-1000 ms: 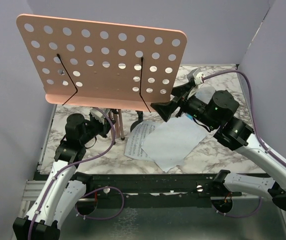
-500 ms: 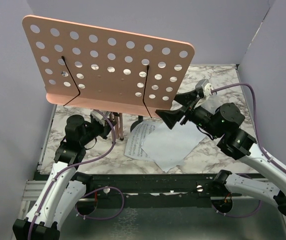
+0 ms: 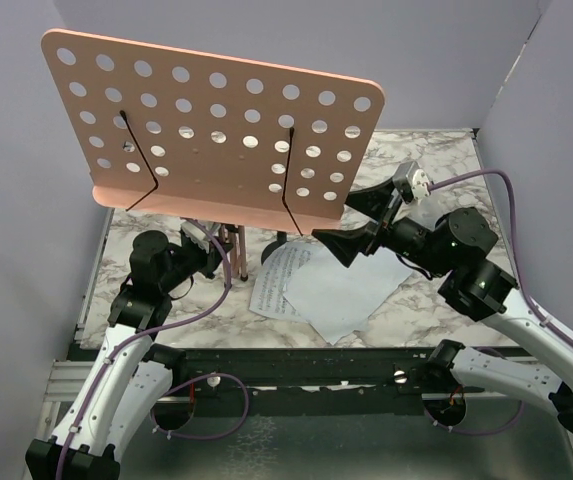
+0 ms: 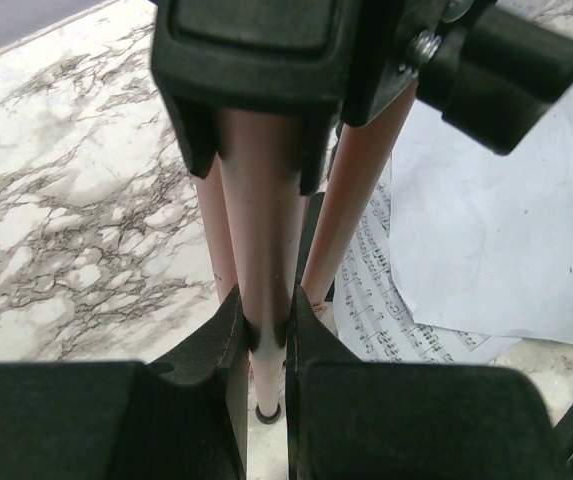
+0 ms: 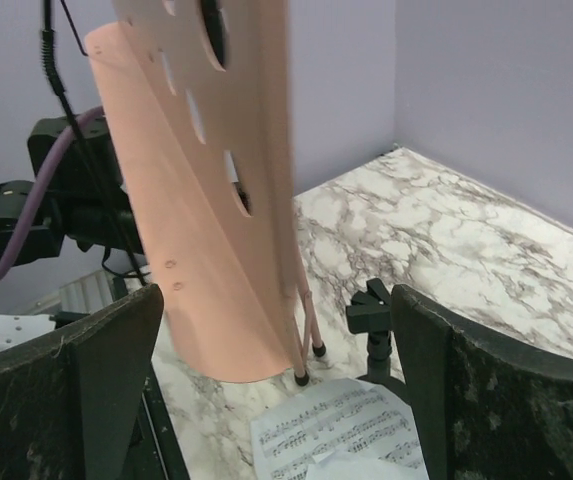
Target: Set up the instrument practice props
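Note:
The pink hole-dotted music stand (image 3: pixel 216 130) stands upright at the left middle on thin tripod legs (image 3: pixel 234 245). My left gripper (image 3: pixel 216 255) is shut on one pink leg (image 4: pixel 261 200) high up, and its foot touches the table. My right gripper (image 3: pixel 351 222) is open and empty, just off the desk's lower right corner, with the desk's edge (image 5: pixel 236 200) between its fingers. Two white sheet-music pages lie flat, a printed one (image 3: pixel 271 275) under a blank-side one (image 3: pixel 341 285). The black mic stand (image 5: pixel 374 330) stands behind the pages. The blue microphone is hidden.
The marble table (image 3: pixel 436 300) is enclosed by purple walls (image 3: pixel 556 130) on the left, back and right. A black rail (image 3: pixel 296 365) runs along the near edge. The right arm's purple cable (image 3: pixel 486 178) arcs over the back right.
The stand's desk shifted to the right and turned slightly. My right gripper moved a little toward the near side at the desk's corner. The left gripper kept its hold on the leg.

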You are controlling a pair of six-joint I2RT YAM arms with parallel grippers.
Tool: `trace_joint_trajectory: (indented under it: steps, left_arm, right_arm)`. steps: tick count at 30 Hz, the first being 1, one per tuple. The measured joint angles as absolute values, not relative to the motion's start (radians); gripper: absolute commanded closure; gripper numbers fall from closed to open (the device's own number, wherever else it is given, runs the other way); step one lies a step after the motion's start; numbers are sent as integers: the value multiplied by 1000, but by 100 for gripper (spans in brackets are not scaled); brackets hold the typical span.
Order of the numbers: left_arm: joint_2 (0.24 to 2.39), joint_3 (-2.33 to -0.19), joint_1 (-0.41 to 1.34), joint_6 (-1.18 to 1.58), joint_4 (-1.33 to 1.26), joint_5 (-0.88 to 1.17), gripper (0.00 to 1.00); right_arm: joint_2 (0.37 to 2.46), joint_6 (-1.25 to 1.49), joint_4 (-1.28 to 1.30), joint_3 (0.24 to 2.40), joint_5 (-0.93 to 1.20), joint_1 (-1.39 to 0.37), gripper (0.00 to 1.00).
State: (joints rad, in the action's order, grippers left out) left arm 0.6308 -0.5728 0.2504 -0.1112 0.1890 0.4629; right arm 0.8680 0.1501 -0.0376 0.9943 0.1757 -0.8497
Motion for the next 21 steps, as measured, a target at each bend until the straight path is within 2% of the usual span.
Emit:
trace_joint_trajectory:
  steps: [12, 21]
  left_arm:
    - [626, -568, 250, -78, 181, 419, 100]
    - [619, -564, 250, -70, 180, 410, 100]
  right_arm:
    - [899, 191, -50, 1082, 294, -850, 0]
    - [901, 202, -44, 1063, 208, -850, 0]
